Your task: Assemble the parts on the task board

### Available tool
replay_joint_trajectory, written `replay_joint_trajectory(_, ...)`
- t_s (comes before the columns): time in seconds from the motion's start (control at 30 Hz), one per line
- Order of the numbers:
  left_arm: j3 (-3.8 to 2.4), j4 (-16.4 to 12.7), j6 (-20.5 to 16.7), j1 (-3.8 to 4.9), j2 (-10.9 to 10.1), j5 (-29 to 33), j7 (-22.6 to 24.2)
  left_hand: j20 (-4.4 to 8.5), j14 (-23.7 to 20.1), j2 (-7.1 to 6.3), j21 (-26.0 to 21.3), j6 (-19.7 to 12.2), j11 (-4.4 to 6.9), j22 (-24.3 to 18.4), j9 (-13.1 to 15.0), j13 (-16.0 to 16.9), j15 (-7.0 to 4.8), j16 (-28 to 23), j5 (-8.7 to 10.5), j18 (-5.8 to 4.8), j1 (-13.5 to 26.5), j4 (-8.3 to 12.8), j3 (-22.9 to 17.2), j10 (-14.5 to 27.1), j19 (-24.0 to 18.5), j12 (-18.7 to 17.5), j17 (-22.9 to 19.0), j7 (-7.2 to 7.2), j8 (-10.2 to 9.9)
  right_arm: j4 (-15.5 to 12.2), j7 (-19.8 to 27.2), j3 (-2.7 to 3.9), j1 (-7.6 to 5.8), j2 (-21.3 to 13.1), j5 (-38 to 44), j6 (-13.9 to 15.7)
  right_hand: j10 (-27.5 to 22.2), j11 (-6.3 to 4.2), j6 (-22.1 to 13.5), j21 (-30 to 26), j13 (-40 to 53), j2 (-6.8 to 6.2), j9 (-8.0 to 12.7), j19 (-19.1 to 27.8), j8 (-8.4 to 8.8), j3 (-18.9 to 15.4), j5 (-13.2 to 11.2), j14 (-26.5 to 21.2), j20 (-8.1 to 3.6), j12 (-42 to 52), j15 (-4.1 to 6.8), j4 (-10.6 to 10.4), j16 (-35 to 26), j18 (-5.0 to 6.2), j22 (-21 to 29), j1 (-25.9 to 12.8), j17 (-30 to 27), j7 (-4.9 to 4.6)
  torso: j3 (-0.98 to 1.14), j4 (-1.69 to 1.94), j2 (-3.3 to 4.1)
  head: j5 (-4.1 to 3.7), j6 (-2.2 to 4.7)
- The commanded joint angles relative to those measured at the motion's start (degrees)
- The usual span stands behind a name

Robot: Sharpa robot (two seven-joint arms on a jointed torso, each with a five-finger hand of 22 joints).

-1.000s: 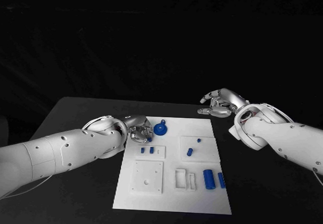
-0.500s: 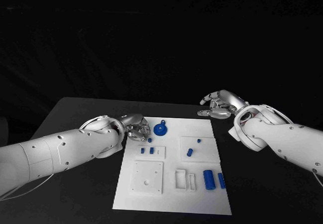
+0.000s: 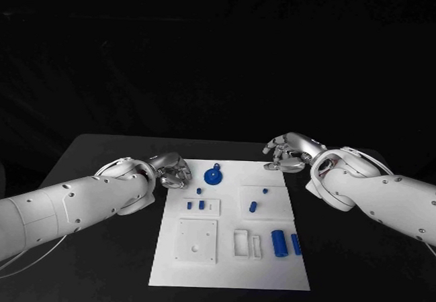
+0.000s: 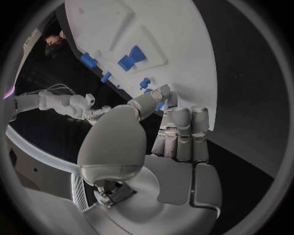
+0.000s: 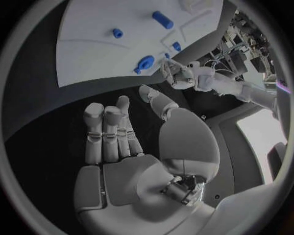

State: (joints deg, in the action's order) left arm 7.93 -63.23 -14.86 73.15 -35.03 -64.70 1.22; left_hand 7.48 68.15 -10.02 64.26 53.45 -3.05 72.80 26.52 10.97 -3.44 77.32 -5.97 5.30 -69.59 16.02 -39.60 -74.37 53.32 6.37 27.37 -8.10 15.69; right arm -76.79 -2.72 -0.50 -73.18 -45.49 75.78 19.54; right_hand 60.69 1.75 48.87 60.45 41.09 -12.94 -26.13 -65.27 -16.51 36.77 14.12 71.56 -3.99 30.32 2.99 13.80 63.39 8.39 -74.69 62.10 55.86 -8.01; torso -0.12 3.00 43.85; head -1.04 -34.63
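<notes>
Hovering left hand (image 3: 171, 172), fingers curled

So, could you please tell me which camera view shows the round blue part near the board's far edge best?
The head view: the round blue part lies unobstructed on the task board, seen from above. The right wrist view shows it small and distorted, beyond the right hand. In the left wrist view I cannot pick it out with certainty.
</notes>
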Motion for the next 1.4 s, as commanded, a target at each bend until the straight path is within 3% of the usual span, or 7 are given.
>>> replay_joint_trajectory(0.03, -0.55, -0.59, -4.28, 0.09, -1.33, 18.12, 5.01, 1.13, -1.22, 0.11, -0.85, 0.73, -0.32, -0.26, 0.19, -0.08, 0.30, -1.48, -0.34, 1.86, 0.60, -0.46, -0.10, 0.66, -1.07, -0.40, -0.65, -0.03, 0.53, -0.76, 0.77, -0.11, 0.43, -0.17, 12.46, -6.20, -0.81, 1.73, 2.33, -0.31, -6.98, 0.01, -0.18, -0.48, -0.57, 2.90, -1.46, 0.38, 0.46, -7.56, -0.04, 0.47, -0.37, 6.61, 0.03, 1.02, -0.71, -1.34, 0.00, -0.04, -0.02, -1.05, 0.15)
replay_joint_trajectory(0.2, -1.86, -2.12, -4.75, 0.36, -3.48, 34.34, 9.93, -0.64, -8.10, -0.03, -7.03, 0.56, -1.44, -2.66, 0.32, -0.26, 1.61, -10.18, 0.74, -0.16, 4.52, -1.80, 0.62, 1.63, -7.76, -1.00, -4.60, 0.10, 1.01, -0.74, -0.03, -0.35, 1.16, -0.24, 18.28, -7.38, 1.63, 2.27, 3.44, -0.67, -12.45, -0.32, -0.32, -0.92, -1.35, 4.70, -4.39, 0.78, 0.79, -13.92, -0.54, 0.60, -0.44, 6.61, 0.00, 1.65, -1.75, -1.08, 0.09, 0.08, -0.01, -1.49, 0.21)
replay_joint_trajectory(0.3, -1.99, -3.10, -4.33, 0.90, -4.59, 40.22, 11.80, -1.34, -10.30, 0.52, -10.12, 0.36, -1.87, -4.09, 0.47, -0.23, 2.37, -15.29, 0.70, -1.33, 5.52, -1.92, 1.32, 1.68, -10.27, -1.06, -6.85, 0.08, 1.34, -0.56, -0.62, -0.54, 1.60, -0.10, 20.76, -7.55, 3.23, 2.46, 3.91, -0.89, -15.10, -0.62, -0.24, -1.04, -1.62, 5.07, -5.05, 0.73, 1.01, -16.84, -0.70, 0.64, -0.25, 6.61, -0.15, 1.69, -2.27, -0.90, 0.03, 0.16, -0.01, -1.52, 0.24)
replay_joint_trajectory(0.43, -2.02, -5.25, -3.14, 1.19, -6.31, 43.26, 13.45, -3.25, -13.40, 0.98, -14.64, -0.32, -2.97, -6.06, 0.68, -0.86, 5.02, -24.70, 0.84, -2.76, 6.29, -1.85, 1.88, 3.25, -13.97, -2.08, -10.57, -0.10, 1.70, -0.25, -1.75, -1.05, 2.33, 0.32, 23.88, -7.29, 3.21, 2.82, 4.05, -1.18, -16.84, -1.18, -0.11, -1.07, -1.67, 5.56, -5.86, 0.62, 1.13, -18.97, -1.08, 0.43, -0.17, 6.61, -0.18, 1.92, -2.66, -0.88, 0.04, 0.13, 0.03, -1.43, 0.31)
replay_joint_trajectory(0.7, -2.01, -7.57, -2.04, 1.17, -7.48, 45.54, 14.70, -6.03, -14.19, 1.65, -18.12, -1.20, -3.29, -7.06, 0.87, -1.93, 7.83, -34.79, 0.68, -2.50, 6.20, -1.72, 2.81, 3.69, -16.57, -2.26, -12.79, -0.34, 2.23, -0.06, -2.57, -1.30, 3.10, 0.92, 25.69, -6.56, 4.25, 3.08, 4.06, -1.56, -19.20, -2.63, 0.20, -1.45, -1.62, 7.17, -7.26, 0.60, 1.23, -21.36, -1.34, -1.32, 0.11, 6.61, -0.22, 2.39, -3.32, -0.93, -0.06, 0.11, 0.05, -1.31, 0.09)
replay_joint_trajectory(1.13, -2.01, -7.86, -1.92, 1.17, -7.79, 47.01, 14.85, -6.74, -14.22, 1.93, -18.90, -1.42, -3.35, -7.08, 0.87, -2.37, 8.50, -37.67, 0.61, -2.18, 6.18, -1.79, 3.17, 3.74, -16.99, -2.26, -12.64, -0.35, 2.43, 1.01, -2.91, -2.07, 3.96, 2.24, 26.56, -7.18, 5.96, 2.88, 4.80, -1.89, -20.58, -2.13, 0.32, -1.75, -1.96, 8.81, -8.49, 0.66, 1.24, -22.41, -1.15, -2.66, 0.39, 6.61, -0.29, 2.81, -3.88, -0.62, -0.07, -0.02, 0.06, -1.06, -0.22)
replay_joint_trajectory(1.4, -2.01, -7.75, -1.76, 1.17, -7.88, 47.20, 14.77, -6.81, -14.13, 2.00, -18.99, -1.48, -3.37, -7.06, 0.86, -2.45, 8.54, -38.02, 0.61, -2.14, 6.22, -1.83, 3.24, 3.80, -17.02, -2.28, -12.53, -0.36, 2.45, 1.36, -2.90, -2.22, 4.36, 2.78, 26.97, -7.50, 8.91, 2.06, 6.69, -1.94, -20.83, -0.34, 0.14, -1.99, -2.87, 11.14, -10.14, 0.76, 1.28, -22.08, -0.36, -3.18, 0.69, 6.61, -0.58, 3.48, -4.32, 0.19, -0.03, 0.06, 0.03, -1.00, -0.49)
